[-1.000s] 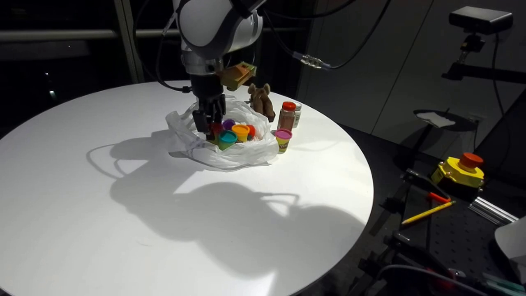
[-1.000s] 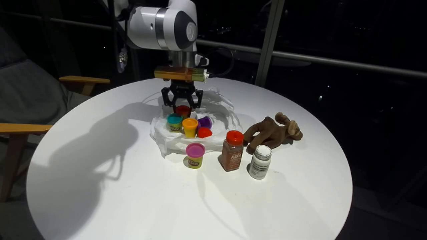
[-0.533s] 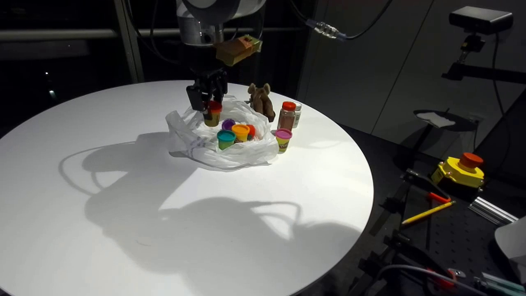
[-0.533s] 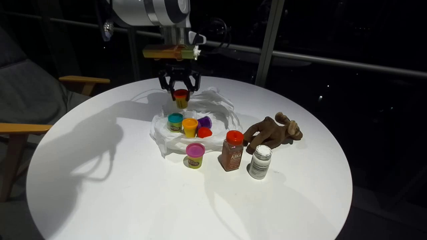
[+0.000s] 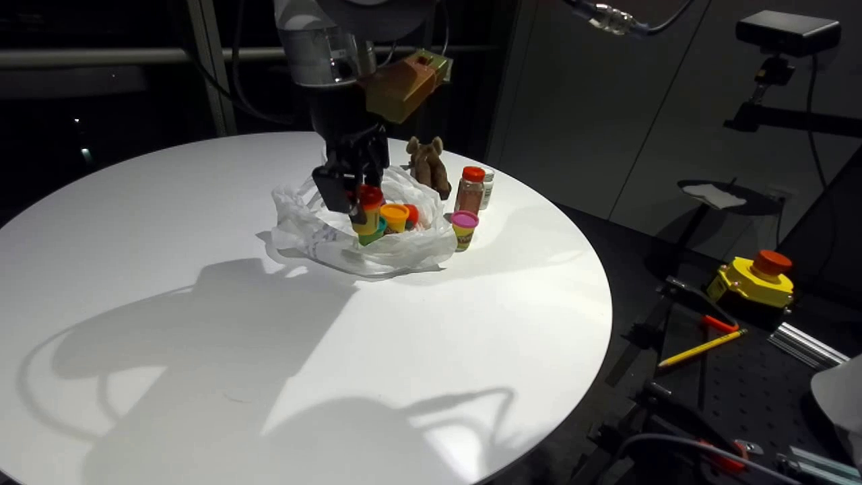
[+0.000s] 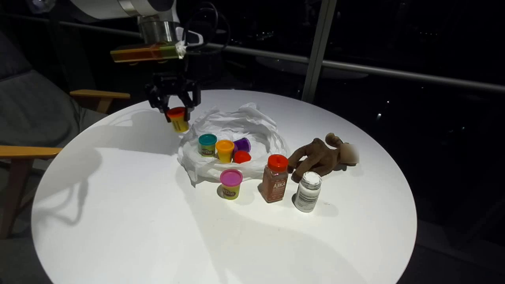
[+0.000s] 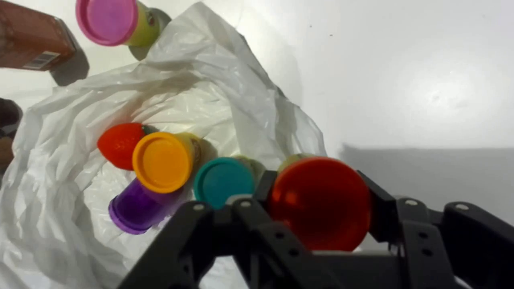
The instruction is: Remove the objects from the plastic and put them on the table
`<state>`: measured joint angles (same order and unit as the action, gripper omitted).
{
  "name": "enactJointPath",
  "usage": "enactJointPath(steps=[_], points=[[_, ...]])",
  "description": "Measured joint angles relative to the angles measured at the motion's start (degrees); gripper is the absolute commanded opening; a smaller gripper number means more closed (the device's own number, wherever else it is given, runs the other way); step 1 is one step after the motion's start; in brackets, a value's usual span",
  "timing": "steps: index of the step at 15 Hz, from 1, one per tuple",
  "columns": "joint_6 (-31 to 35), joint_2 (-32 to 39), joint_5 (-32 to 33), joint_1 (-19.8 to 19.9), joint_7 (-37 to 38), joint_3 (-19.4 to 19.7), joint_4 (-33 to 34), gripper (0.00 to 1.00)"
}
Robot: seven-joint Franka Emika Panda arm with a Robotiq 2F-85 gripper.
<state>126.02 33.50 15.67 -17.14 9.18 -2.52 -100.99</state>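
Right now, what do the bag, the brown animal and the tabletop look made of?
Bag: thin plastic film, glossy; it wrinkles sharply and catches highlights.
Brown animal: probably plush fabric, matte; soft outline, no highlights.
Tabletop: smooth, satin white, as its glare is blurred; laminate or paint, unclear.

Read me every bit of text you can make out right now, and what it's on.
"AJIKA": red-capped jar; its finer lines are too small.
"Play-Doh", slightly blurred: pink-lidded tub and teal-lidded tub.
Too small or blurred: labels on the white bottle, red-lidded tub, orange-lidded tub; faint marks on the plastic bag.
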Motion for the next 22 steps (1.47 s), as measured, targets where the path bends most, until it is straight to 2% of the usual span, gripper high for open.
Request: enactJointPath(steps=[3, 7, 13, 14, 15, 19, 22], points=[[2.1, 1.7, 0.1, -1.6, 3.0, -0.3, -1.6, 0.27], [6.6, 5.4, -3.1, -1.5, 3.8, -1.5, -1.3, 0.28], [6.8, 9.0, -8.6, -1.2, 1.5, -5.6, 1.5, 0.27], [6.8, 9.4, -8.8, -1.3, 1.4, -6.1, 2.0, 0.61], [6.8, 9.8, -8.8, -1.6, 1.4, -6.3, 2.5, 0.75], [6.9, 10.3, -8.7, -2.4, 1.4, -5.8, 4.2, 1.00], [7.0, 10.1, -7.3, -3.0, 1.6, -4.4, 5.6, 1.00]])
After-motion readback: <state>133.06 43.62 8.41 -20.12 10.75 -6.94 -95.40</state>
